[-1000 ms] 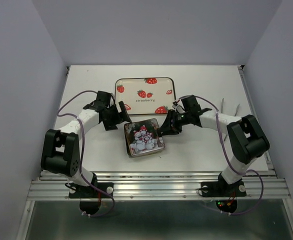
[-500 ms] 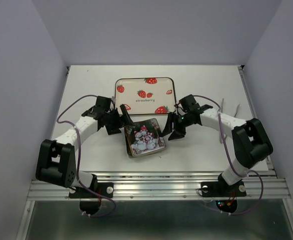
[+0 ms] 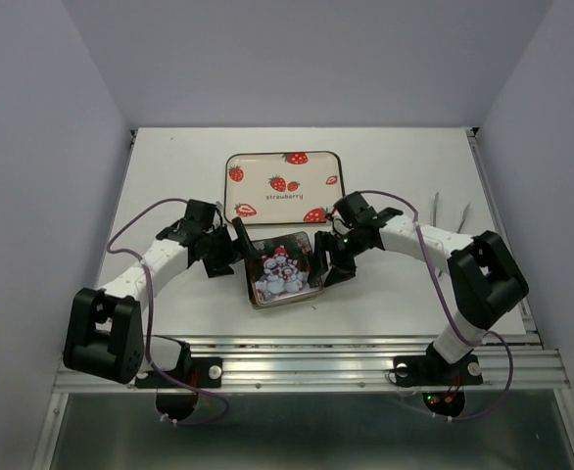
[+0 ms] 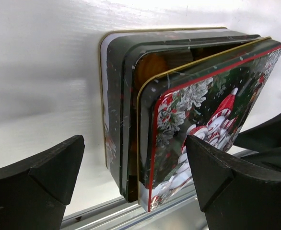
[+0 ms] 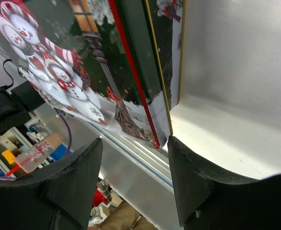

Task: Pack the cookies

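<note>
With our left tool (image 4: 133, 143) wide and our right tool (image 5: 135, 141) open, we fear an uneven push may jam the crooked snowman lid (image 4: 212, 110) on the tin (image 4: 114, 96).

A robotics lab test cell: a white bench (image 3: 405, 166) boxed in by plain pale walls (image 3: 32, 147), a left arm (image 3: 155, 259) and right arm (image 3: 434, 240) bolted to an aluminium rail (image 3: 307, 367), purple cables (image 3: 130, 212) trailing.
</note>
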`<state>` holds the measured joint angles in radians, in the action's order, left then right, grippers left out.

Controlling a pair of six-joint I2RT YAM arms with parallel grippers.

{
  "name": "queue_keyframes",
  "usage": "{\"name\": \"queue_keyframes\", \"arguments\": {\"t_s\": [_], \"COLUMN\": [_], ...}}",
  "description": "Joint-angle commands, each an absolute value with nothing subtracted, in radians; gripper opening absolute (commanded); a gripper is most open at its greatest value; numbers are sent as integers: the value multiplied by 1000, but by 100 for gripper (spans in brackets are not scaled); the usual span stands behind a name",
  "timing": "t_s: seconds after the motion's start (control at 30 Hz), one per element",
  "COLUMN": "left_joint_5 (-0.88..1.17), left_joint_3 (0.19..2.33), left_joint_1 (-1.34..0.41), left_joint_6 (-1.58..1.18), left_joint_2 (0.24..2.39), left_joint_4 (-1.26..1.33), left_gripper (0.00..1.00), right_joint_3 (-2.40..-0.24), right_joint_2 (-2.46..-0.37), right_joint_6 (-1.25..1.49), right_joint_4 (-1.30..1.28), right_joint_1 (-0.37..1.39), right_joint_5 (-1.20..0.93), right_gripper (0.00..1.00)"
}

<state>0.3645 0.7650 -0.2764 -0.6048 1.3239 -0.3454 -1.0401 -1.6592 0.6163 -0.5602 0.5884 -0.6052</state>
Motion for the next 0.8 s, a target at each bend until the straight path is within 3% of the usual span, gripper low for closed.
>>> {"name": "queue_keyframes", "arguments": {"t_s": [0.0, 0.5, 0.77], "left_joint_5": [367, 374, 344], "left_joint_3": [730, 713, 735], "left_joint_1": [-291, -330, -333], "left_joint_6": [-624, -667, -669], "left_joint_2": [1266, 1282, 1267], "left_joint_4": [-344, -284, -319], "left_gripper": [98, 98, 92], "right_joint_3": [-1104, -1180, -1201], "right_joint_2": [-1666, -1698, -1726], "right_joint_6": [586, 551, 509], "right_joint_4": [-575, -583, -610], "right_joint_1": [606, 635, 635], "right_joint_5": [-583, -635, -615], "right_gripper": [63, 63, 62]}}
